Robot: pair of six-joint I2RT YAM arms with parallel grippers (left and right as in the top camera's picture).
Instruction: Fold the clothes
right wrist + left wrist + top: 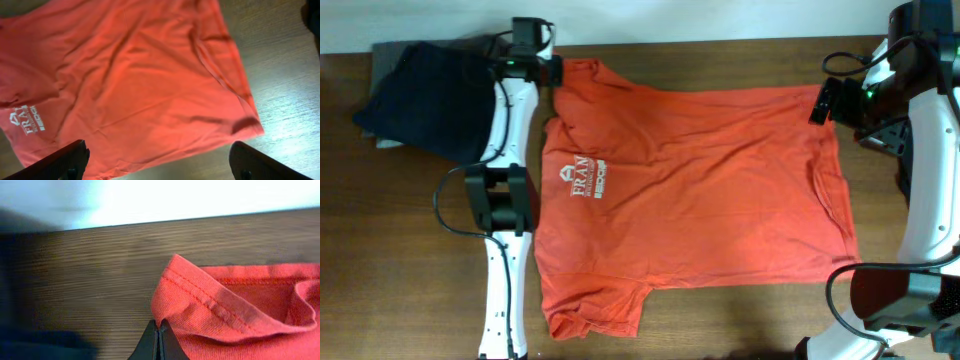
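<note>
Overhead, you see a dark pile of clothes (415, 95) at far left, your left gripper (533, 48) pinched shut on a sleeve hem of the red-orange T-shirt (690, 190) spread flat on the wooden table (720, 320), and your right gripper (825, 103) hovering wide open over its far-right corner.

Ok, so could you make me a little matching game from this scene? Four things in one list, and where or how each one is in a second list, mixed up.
Things:
1. T-shirt
2. dark clothes
3. left gripper
4. right gripper

Places or states:
A. open wide, above the hem end of the shirt
B. spread out on the table, logo up
C. shut on a sleeve hem
D. heaped in a pile at a corner

Pairs: 1-B, 2-D, 3-C, 4-A
</note>
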